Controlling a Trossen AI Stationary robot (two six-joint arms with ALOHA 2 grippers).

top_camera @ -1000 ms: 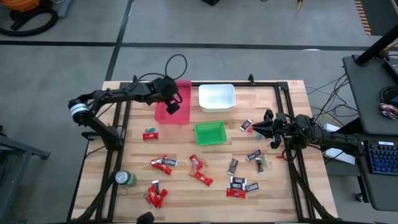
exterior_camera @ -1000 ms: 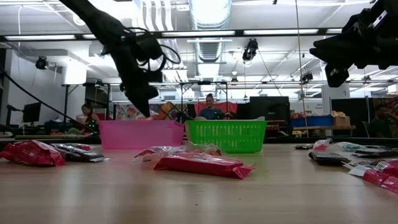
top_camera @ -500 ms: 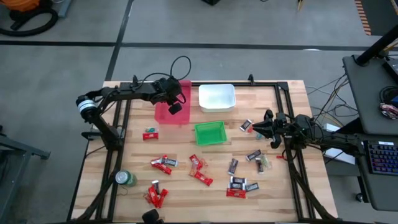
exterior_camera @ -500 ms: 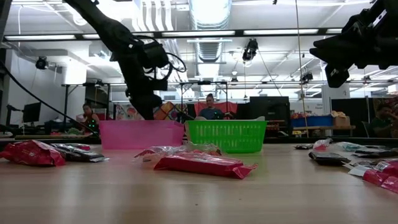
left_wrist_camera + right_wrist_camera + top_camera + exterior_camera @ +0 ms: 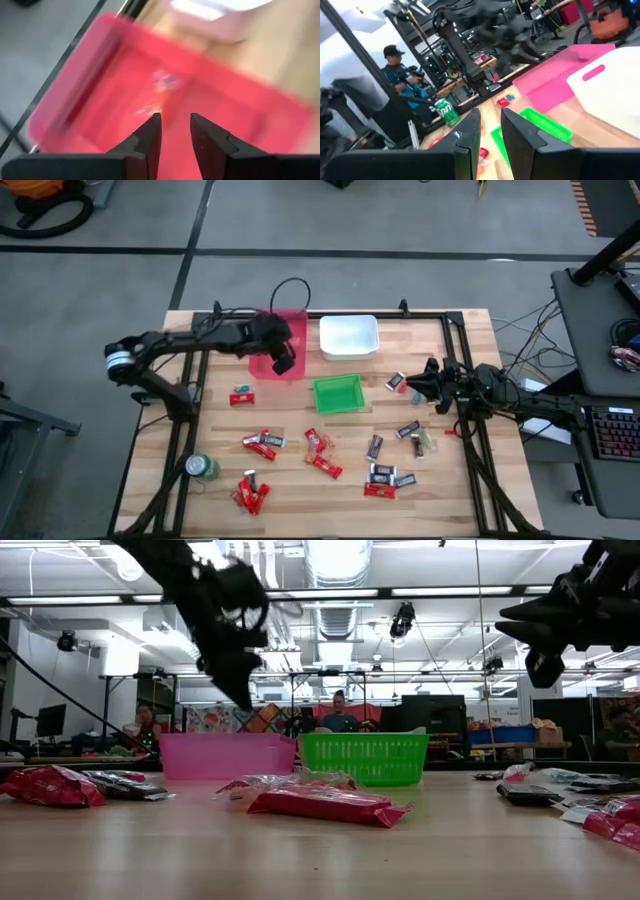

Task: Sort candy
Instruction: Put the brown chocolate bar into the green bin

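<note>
Candy lies scattered over the near half of the wooden table: red pieces (image 5: 262, 443), (image 5: 323, 466) and dark ones (image 5: 375, 446), (image 5: 408, 430). My left gripper (image 5: 284, 366) hangs over the near part of the pink bin (image 5: 270, 340), pointing steeply down. It is open, with nothing between its fingers (image 5: 175, 122). A small blurred wrapped piece (image 5: 163, 82) lies on the bin's floor. My right gripper (image 5: 410, 385) waits level at the table's right side, open by a narrow gap (image 5: 490, 120), beside a dark candy (image 5: 396, 382).
A white bin (image 5: 348, 337) stands right of the pink one, and a green bin (image 5: 337, 393) sits nearer the table's middle. A green can (image 5: 203, 467) stands near the front left. One small red and green piece (image 5: 241, 395) lies apart at the left. People sit in the room beyond.
My left gripper has risen above the pink bin and drifted a little toward the table's near edge. My right gripper has rolled slightly about its own axis without changing place.
</note>
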